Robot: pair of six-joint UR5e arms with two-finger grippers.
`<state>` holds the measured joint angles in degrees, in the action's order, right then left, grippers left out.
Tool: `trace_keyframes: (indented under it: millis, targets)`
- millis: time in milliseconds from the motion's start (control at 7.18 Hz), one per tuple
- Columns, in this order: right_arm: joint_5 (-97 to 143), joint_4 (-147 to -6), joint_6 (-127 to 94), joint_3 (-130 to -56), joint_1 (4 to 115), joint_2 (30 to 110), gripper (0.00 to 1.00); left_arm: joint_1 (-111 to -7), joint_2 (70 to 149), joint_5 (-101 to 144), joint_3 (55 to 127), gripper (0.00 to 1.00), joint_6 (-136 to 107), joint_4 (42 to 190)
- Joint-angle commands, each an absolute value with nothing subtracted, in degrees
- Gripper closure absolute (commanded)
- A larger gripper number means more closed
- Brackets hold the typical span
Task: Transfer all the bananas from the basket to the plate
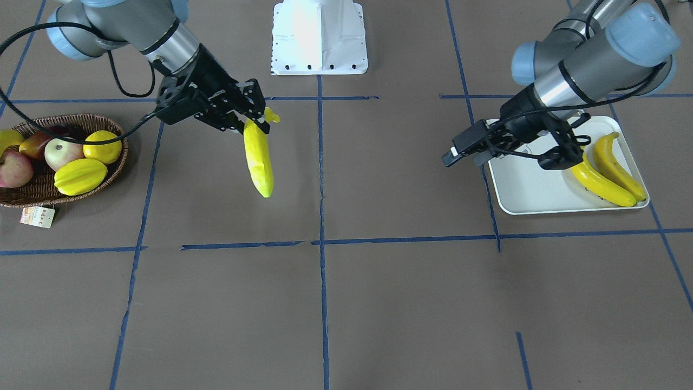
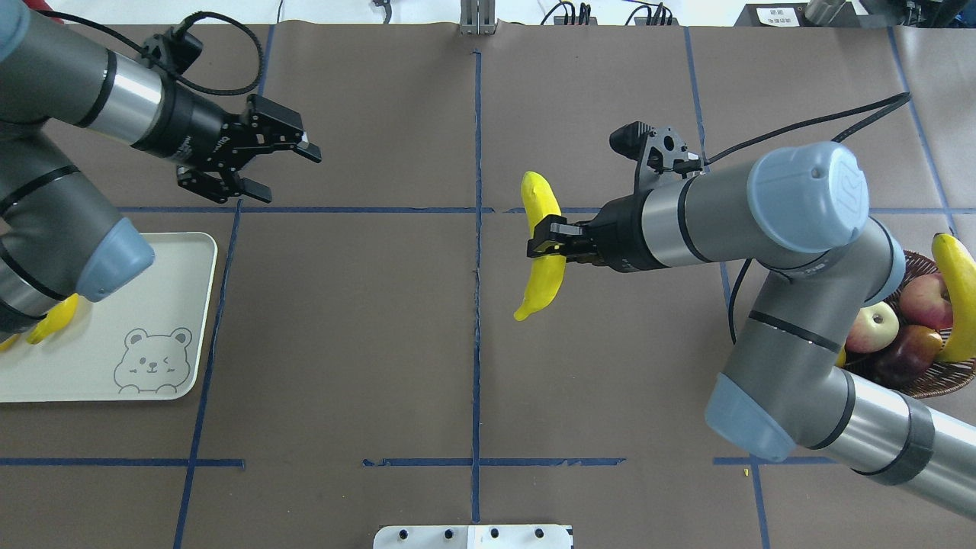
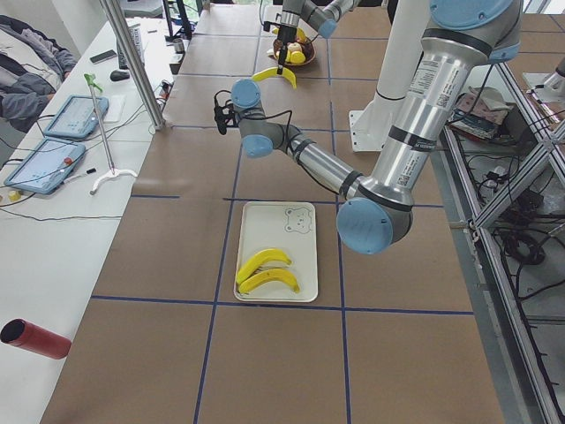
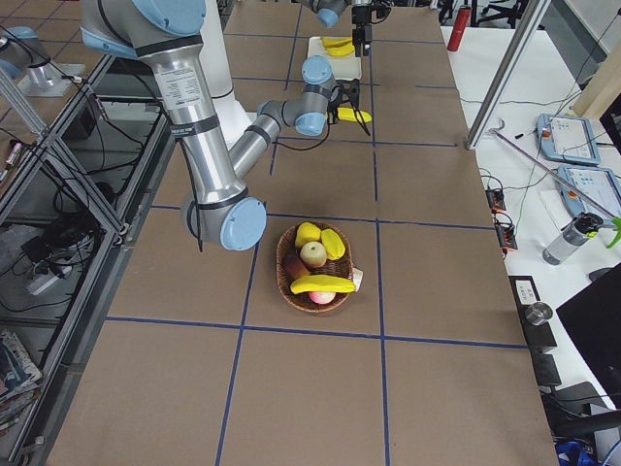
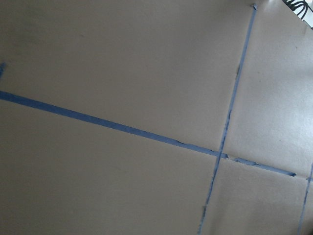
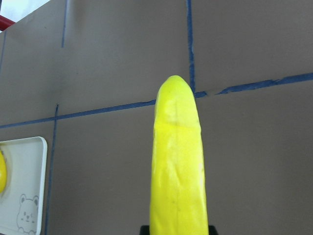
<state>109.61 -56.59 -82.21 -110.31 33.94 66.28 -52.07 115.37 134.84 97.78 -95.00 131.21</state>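
Right wrist view has one yellow banana up the middle, blunt end pointing away from the robot. Right pincer [image 2: 543, 236] is clenched across its body, stem end sticking out the other side. Position: mid-bench, between basket and plate, well apart from both.

Bench [image 1: 379, 303] is covered in brown paper with a grid of blue tape.

Left pincer [image 2: 288, 177] is released, fingers spread, nothing between them. It's raised near the pale grey-white rectangular plate with the bear face drawing [image 2: 175, 305], on the bench-centre side. Left wrist view shows mostly brown paper and blue tape.

Plate holds two more yellow bananas side by side, touching: one [image 1: 601, 184] closer to the plate's middle, the other [image 1: 617, 162] next to the rim. The rest of the plate is bare.

Shallow dark brown woven wicker basket [image 1: 32, 195] sits at the robot's right end of the bench. One banana [image 4: 323, 283] lies across its rim on the side away from the held one. Also in it:
- ridged yellow star fruit [image 1: 80, 176]
- round yellow lemon [image 1: 103, 146]
- pale red-green apple [image 1: 62, 151]
- redder apple [image 1: 15, 168]

A small white paper tag [image 1: 38, 216] lies on the bench just beside the basket.

Count: 2 on the plate, 1 in the right pincer, 1 in the basket.
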Motion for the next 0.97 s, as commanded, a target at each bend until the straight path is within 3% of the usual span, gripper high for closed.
trace_keyframes:
  millis: [0, 836]
  targets:
    - [103.8, -49.9, -86.4, -108.6, 29.8, 64.7, 0.92, -44.9, 119.2, 126.6, 98.2, 0.0, -101.8, 131.3]
    - [99.3, -47.2, -87.3, -107.9, 25.7, 64.5, 0.92, -36.8, 123.8, 117.1, 98.0, 0.01, -110.6, 131.2]
